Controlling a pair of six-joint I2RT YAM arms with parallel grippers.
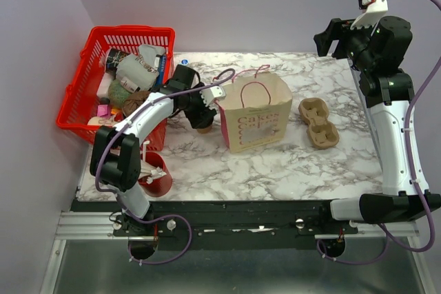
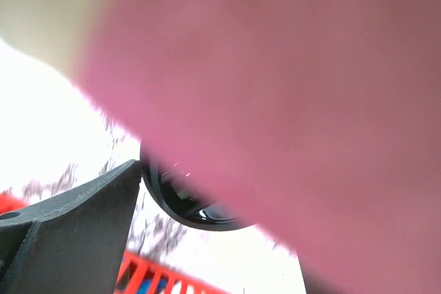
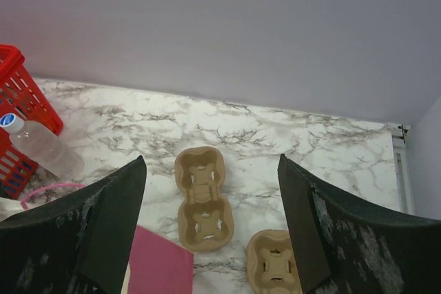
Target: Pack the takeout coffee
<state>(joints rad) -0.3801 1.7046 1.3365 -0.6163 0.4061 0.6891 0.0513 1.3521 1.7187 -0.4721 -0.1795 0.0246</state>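
Left gripper (image 1: 201, 113) crowds the coffee cup (image 1: 204, 128) at the paper bag's (image 1: 256, 118) left edge (opening unclear); right gripper (image 1: 333, 40) gapes wide, empty, above the table's (image 1: 289, 163) far-right corner.

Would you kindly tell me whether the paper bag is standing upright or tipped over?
Upright: the top view shows the paper bag standing on the table, its open mouth facing up.

Two robot arms, the left arm (image 1: 141, 119) and the right arm (image 1: 389, 142), are made of smooth white shells linked by black joints. A thin purple cable (image 1: 407, 125) trails back from the fingers along each arm. The right fingers (image 3: 96, 232) are broad black wedges flecked with pale scuffs. The left finger (image 2: 69, 232) is dark grey with a fine seam along its edge.
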